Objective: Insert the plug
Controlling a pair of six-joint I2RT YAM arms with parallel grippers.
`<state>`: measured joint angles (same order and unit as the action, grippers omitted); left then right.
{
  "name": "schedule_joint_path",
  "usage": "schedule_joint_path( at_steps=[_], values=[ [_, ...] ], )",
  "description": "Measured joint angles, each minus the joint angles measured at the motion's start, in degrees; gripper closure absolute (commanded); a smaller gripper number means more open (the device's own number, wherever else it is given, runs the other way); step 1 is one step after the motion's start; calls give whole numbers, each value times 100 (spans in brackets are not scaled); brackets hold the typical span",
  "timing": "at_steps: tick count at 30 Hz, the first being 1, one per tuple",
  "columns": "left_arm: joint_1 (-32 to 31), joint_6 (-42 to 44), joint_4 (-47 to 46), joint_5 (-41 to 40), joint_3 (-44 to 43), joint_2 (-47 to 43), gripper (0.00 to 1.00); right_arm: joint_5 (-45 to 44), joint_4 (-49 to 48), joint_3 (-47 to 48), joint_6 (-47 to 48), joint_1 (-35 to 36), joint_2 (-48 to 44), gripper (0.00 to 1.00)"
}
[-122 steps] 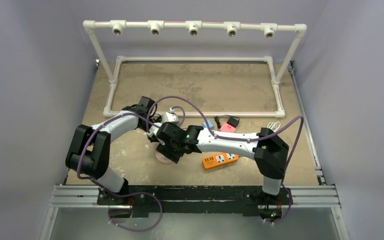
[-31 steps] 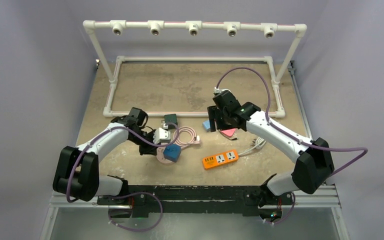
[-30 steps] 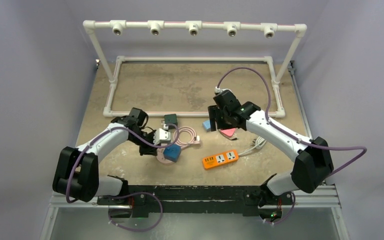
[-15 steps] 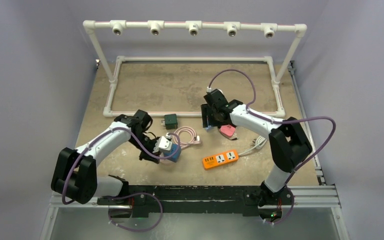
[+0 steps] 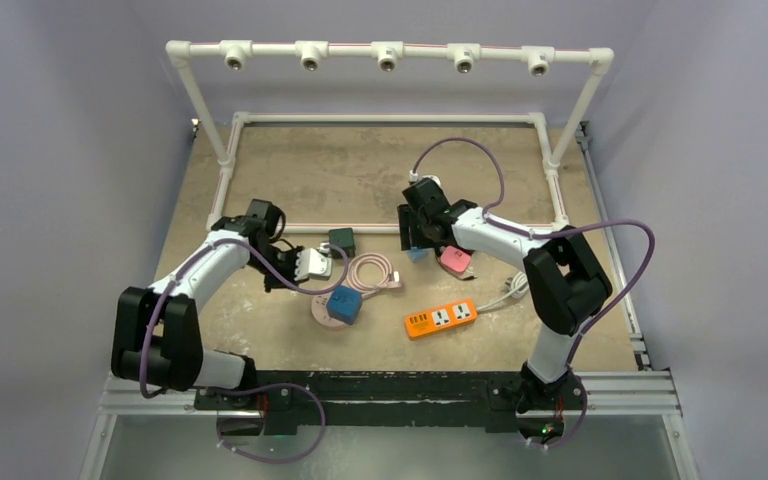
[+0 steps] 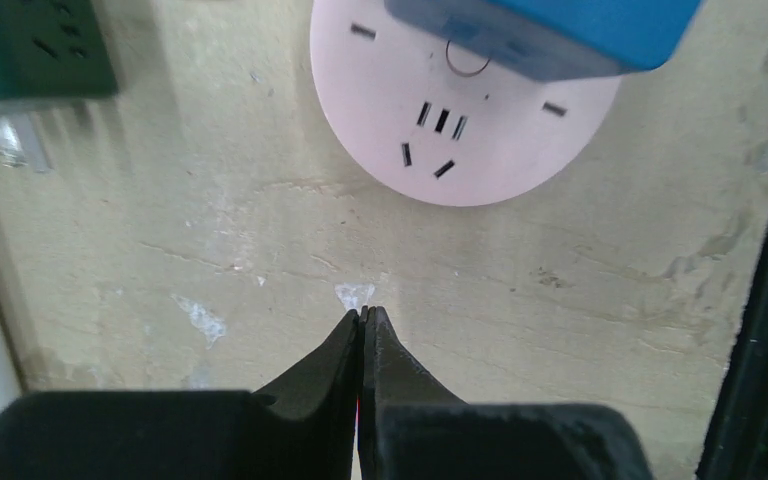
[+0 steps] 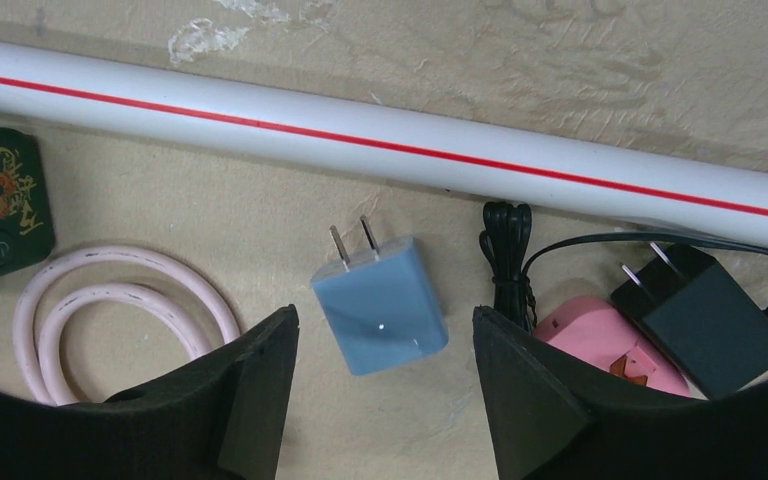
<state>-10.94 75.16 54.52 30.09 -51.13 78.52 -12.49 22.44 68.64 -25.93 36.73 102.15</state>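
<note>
One blue cube adapter (image 5: pixel 343 303) already sits on the round pink socket (image 6: pixel 465 120), so we judge that part done. Our left gripper (image 6: pixel 362 322) hangs near it, jaws pressed together on nothing. Further right, our right gripper (image 7: pixel 382 325) hovers with jaws spread either side of the light-blue plug (image 7: pixel 378 295), which lies flat near the white pipe (image 7: pixel 560 165), ungrasped. Picking and seating it remain.
</note>
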Motion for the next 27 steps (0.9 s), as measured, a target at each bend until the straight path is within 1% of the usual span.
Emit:
schedule_joint_path(
  at_steps=[4,10,15,21,24,27],
  values=[
    [2,-164,-621,-363,413,212,100,7,-96,0,4,2,0,36],
    [-4,-249,-1200,-431,660,315,100,17,-190,-52,22,15,26,40],
    [-229,-254,-1412,-337,820,302,100,17,-243,-55,44,79,177,42],
    [-933,-352,-1513,-247,1137,120,100,17,-304,-186,46,173,260,43],
    [-1043,-400,-1458,-153,1174,90,100,17,-328,-269,46,199,260,44],
    [-1091,-402,-1353,-28,1174,26,100,20,-367,-337,44,205,260,49]
  ],
)
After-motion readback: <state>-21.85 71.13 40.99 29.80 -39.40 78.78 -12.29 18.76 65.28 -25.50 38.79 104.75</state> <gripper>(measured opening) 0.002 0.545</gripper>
